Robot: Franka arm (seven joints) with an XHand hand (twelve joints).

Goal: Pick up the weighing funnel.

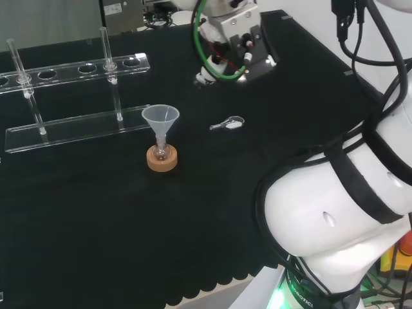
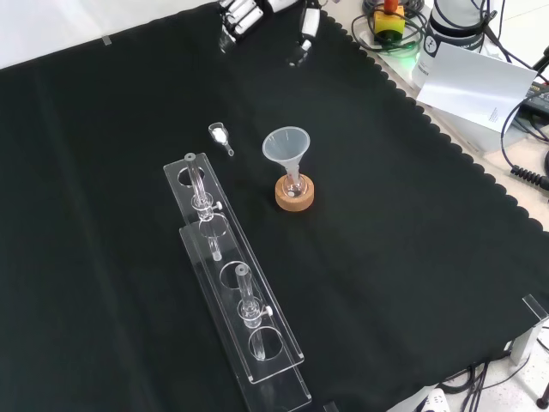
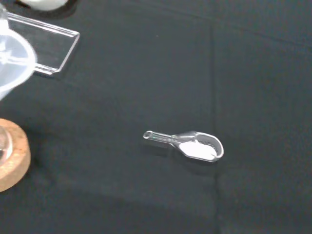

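Weighing funnel [image 3: 192, 146] lies flat on the tabletop [image 3: 243, 58], mouth up so its white powder [image 3: 197, 150] stays put, near the funnel [image 1: 160, 117] but apart; hand [image 1: 244, 48] hovers well clear, fingers [image 2: 238, 15] apart, likely lining up.

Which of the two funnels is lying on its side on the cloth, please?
The weighing funnel, a small scoop lying flat; the funnel stands mouth up in its flask on the cork ring.

Front view: black cloth bench [image 2: 412, 283] carries weighing funnel [image 2: 220, 136] lying flat, cork ring [image 2: 294, 196] near its right, clear rack [image 2: 230, 253] nearer
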